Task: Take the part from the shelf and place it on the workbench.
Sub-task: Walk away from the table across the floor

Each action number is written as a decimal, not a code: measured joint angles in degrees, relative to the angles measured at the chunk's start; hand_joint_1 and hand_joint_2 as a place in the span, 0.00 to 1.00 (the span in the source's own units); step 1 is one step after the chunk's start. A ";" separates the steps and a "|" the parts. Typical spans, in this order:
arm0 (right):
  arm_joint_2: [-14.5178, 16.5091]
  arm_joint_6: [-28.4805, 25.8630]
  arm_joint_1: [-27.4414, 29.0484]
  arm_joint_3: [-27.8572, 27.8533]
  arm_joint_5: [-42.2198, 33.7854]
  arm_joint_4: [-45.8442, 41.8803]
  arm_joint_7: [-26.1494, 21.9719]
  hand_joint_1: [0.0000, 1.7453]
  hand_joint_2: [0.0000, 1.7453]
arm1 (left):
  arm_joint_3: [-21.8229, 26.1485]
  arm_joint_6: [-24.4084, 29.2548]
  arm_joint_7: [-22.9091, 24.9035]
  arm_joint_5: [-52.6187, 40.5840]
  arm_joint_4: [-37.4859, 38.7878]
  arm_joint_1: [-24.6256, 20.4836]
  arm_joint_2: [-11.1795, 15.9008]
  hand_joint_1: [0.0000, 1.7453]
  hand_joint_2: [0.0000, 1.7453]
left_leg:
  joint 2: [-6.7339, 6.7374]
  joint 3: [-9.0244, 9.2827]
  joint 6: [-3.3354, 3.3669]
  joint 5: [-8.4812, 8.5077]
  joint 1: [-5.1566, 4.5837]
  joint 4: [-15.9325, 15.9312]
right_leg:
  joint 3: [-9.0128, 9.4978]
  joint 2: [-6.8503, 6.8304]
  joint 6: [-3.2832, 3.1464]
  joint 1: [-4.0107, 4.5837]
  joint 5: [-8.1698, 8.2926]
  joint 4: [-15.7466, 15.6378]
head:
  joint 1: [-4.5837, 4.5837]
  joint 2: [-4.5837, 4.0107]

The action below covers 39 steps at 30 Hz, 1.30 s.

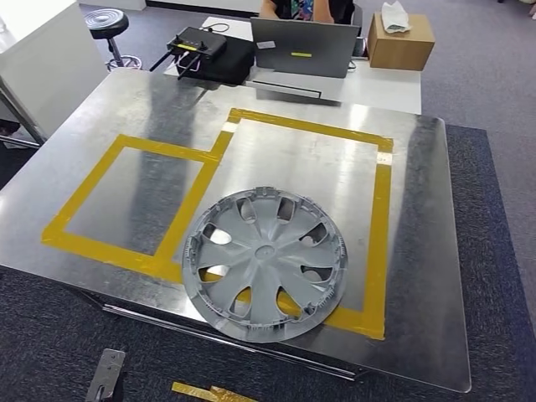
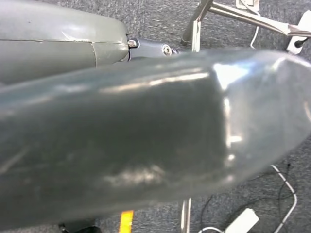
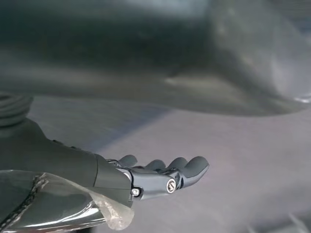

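The part, a grey wheel cover (image 1: 265,264), lies flat on the shiny metal workbench (image 1: 417,276) near its front edge. It sits in the front left corner of the larger yellow tape frame (image 1: 381,226) and overlaps the tape line there. Nothing touches it. My right hand (image 3: 154,177) hangs with its dark fingers held out straight and nothing in them, above a blurred grey floor. My left hand (image 2: 110,43) shows as a grey cover with a short stretch of dark finger (image 2: 150,47) reaching out straight; a big blurred dark shape hides the rest. I see nothing in it.
A smaller yellow tape frame (image 1: 82,201) marks the bench's left half. Behind the bench a white table holds a laptop (image 1: 303,46), a black bag (image 1: 214,54) and a cardboard box (image 1: 400,42), with a person (image 1: 303,8) seated there. A stool (image 1: 107,25) stands back left.
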 joint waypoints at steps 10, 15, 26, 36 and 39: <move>2.05 9.29 3.43 8.94 -15.13 11.07 0.03 0.00 0.00 | 2.69 1.20 1.05 -0.23 -1.24 1.17 -0.90 0.00 0.00 | -0.20 -1.94 -3.34 -6.46 0.60 7.46 | 4.94 -0.32 -3.59 0.49 4.85 -11.83 | -0.10 0.00; 2.33 11.50 3.10 10.51 -16.34 12.94 0.03 0.00 0.00 | 2.90 1.41 1.07 0.11 -1.39 1.17 -0.99 0.00 0.00 | -1.64 1.09 -2.20 -10.28 0.22 12.49 | 2.50 2.38 -4.17 1.62 7.14 -11.42 | -0.23 0.00; 2.32 43.72 -7.15 1.65 -28.16 20.28 -10.43 0.00 0.00 | 0.39 3.74 -0.81 5.17 -0.40 -1.90 0.56 0.00 0.00 | -1.86 6.69 0.85 -2.21 -0.42 -3.82 | -4.03 1.40 -1.32 1.25 2.20 -2.84 | 0.24 0.00; 2.30 51.99 -14.25 -6.68 -22.25 28.43 -15.52 0.00 0.00 | -4.26 6.35 -0.88 11.01 0.42 -2.87 3.11 0.00 0.00 | 1.04 -0.96 -1.85 1.83 0.31 0.02 | 8.44 -0.14 -1.17 0.55 3.23 -13.40 | 0.58 0.00; 2.32 53.78 -15.21 -8.01 -21.12 30.15 -16.24 0.00 0.00 | -5.30 6.85 -1.31 12.63 0.64 -2.52 3.76 0.00 0.00 | 0.01 -1.96 -2.86 -0.49 0.65 1.58 | 6.89 -0.32 -2.83 0.37 4.84 -13.69 | 0.65 0.00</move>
